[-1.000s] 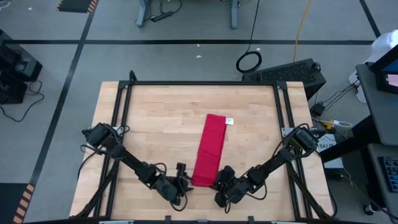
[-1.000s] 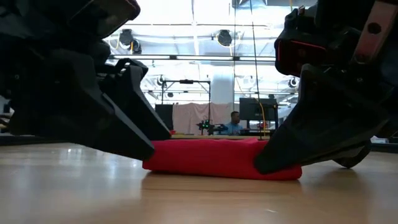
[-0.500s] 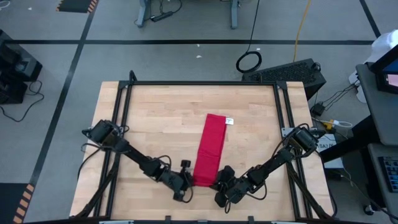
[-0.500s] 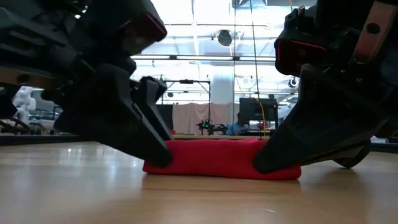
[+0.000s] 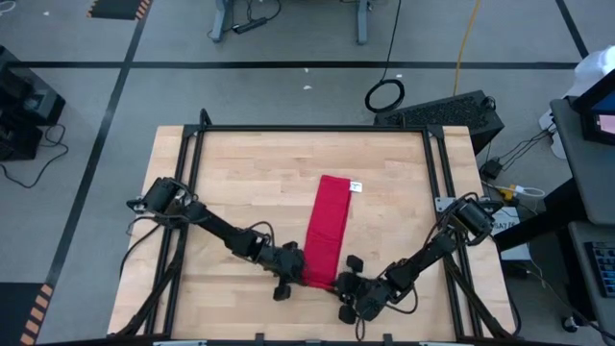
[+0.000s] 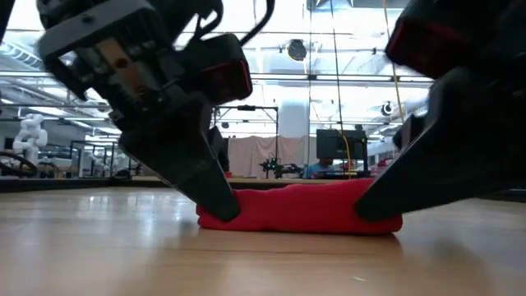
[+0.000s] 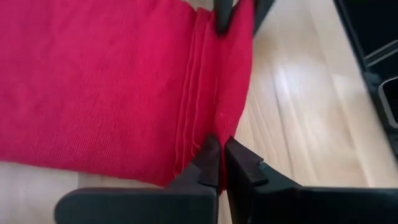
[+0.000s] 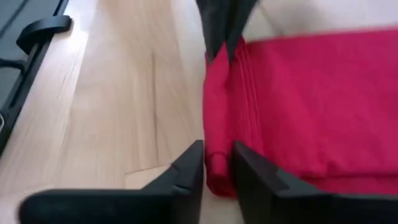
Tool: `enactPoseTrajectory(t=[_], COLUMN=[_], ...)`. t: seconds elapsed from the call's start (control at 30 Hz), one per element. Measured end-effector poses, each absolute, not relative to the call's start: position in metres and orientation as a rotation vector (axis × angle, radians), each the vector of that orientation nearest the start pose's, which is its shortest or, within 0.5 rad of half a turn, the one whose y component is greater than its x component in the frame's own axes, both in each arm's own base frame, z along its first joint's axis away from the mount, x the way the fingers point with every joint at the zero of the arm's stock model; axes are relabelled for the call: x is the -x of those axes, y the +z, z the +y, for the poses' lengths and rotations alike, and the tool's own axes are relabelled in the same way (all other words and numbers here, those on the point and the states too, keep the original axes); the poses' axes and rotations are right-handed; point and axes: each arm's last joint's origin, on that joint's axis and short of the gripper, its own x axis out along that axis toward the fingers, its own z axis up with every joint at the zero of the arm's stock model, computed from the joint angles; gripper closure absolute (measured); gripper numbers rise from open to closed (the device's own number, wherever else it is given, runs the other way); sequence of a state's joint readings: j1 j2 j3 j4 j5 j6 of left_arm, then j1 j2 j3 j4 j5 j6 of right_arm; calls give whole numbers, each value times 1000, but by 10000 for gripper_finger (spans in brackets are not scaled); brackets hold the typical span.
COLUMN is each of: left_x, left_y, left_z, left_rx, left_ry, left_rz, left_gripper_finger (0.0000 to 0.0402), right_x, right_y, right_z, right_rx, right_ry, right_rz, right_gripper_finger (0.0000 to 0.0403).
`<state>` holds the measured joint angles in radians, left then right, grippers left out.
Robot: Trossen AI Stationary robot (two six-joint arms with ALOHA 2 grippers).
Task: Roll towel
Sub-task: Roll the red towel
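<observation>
While the towel lies as a long folded strip near the middle of the table, both arms are at its near end, so the rolling looks barely begun. Nearest the front edge, the left pincer is together, clamped on the towel's near left corner, with cloth caught between its tips in the left wrist view. Just across that short edge, the right pincer sits at the near right corner with its tips a little apart and red cloth bunched between them; whether it really grips or is letting go I cannot tell. From table height the near end shows as a low, thick red hem between the two pincers, with no full turn of a roll formed. Beyond them the rest of the strip runs flat toward the far side, all of it left to roll. At the far right corner sits a small white tag; any writing on it is too small to read
</observation>
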<state>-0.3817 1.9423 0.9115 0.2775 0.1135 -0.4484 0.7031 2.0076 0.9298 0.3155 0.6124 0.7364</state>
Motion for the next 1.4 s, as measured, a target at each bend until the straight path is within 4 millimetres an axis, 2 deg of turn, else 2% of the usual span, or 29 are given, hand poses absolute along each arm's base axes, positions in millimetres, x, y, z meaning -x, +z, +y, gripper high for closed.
enactPoseTrajectory(t=[0.23,0.33,0.6,0.8,1.13,1.4], left_x=[-342,-343,-344,-344,-344,-344], left_y=[104,104,103,103,103,103], left_z=[-122,-117,-115,-114,-114,-114], left_rx=[427,457,483,506,506,502], left_ry=[-335,-316,-295,-283,-281,-280], left_rz=[881,889,895,899,899,895], left_gripper_finger=[394,395,396,396,395,391], right_x=[-281,-279,-285,-293,-300,-300], right_y=[111,115,101,94,87,86], right_z=[254,260,256,245,229,227], right_rx=[60,102,161,192,109,35], right_ry=[-80,-75,-79,-117,-140,-178], right_rz=[491,471,490,518,609,619], right_gripper_finger=[257,244,241,241,241,241])
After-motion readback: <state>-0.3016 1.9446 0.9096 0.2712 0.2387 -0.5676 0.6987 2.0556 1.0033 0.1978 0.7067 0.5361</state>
